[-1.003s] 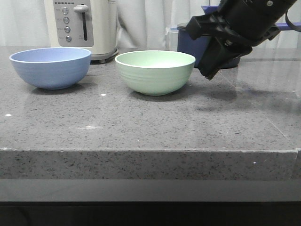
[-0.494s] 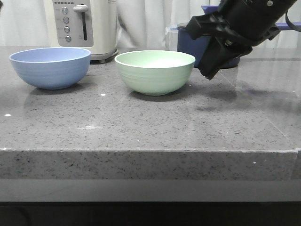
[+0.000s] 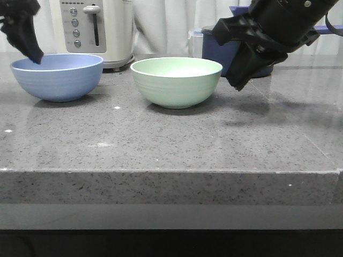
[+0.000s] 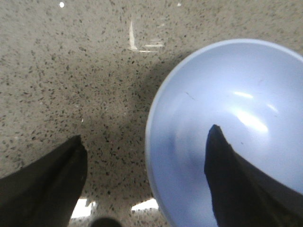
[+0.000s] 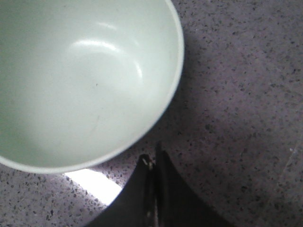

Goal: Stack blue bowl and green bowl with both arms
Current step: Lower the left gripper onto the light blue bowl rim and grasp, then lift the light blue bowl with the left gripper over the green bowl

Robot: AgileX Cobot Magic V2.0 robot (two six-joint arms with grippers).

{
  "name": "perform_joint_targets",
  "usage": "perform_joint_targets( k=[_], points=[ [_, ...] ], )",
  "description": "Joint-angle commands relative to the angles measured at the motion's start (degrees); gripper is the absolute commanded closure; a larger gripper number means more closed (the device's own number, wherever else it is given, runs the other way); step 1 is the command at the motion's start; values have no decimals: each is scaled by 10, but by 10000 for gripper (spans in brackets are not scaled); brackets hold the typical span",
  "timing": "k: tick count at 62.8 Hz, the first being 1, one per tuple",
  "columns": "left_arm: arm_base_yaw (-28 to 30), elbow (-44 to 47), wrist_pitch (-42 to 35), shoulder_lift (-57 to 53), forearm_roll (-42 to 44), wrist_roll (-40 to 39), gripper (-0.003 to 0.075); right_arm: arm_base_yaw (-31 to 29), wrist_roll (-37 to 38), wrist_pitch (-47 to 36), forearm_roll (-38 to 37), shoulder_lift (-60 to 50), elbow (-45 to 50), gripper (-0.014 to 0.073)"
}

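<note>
The blue bowl (image 3: 58,76) stands upright at the left of the grey counter; it also shows in the left wrist view (image 4: 227,132). The green bowl (image 3: 176,81) stands upright at mid-counter and shows at the upper left of the right wrist view (image 5: 80,80). My left gripper (image 3: 27,45) is open above the blue bowl's left rim; in its wrist view (image 4: 144,142) one finger is over the bowl's inside and the other over the counter outside. My right gripper (image 3: 238,83) is shut and empty, just right of the green bowl; its wrist view (image 5: 152,158) shows the fingers together beside the rim.
A white toaster (image 3: 96,29) stands behind the bowls. A dark navy pot (image 3: 225,51) sits at the back right, partly behind my right arm. The counter's front edge (image 3: 171,171) runs across the front view.
My left gripper has come into the front view from the upper left and now hangs over the blue bowl's left rim. The right arm and both bowls have not moved.
</note>
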Motion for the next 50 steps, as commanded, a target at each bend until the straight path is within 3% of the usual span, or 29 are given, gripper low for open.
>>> perform_joint_targets(
  k=[1, 8, 23, 36, 44, 50],
  points=[
    [1, -20, -35, -10, -13, -4, 208, -1, -5, -27, 10, -20, -14, 658],
    [1, -20, -34, -1, -18, -4, 240, -1, -5, -27, 10, -20, -14, 658],
    [1, -20, -35, 2, -19, -4, 499, -1, -5, -27, 10, -20, -14, 658],
    [1, -20, -36, 2, -19, -4, 664, -1, -5, -27, 10, -20, -14, 658],
    [0, -29, -28, -3, -19, -4, 738, -1, -5, -27, 10, -20, -14, 658],
    [-12, -48, -4, -12, -19, -3, 740, -1, -5, -27, 10, -20, -14, 658]
  ],
)
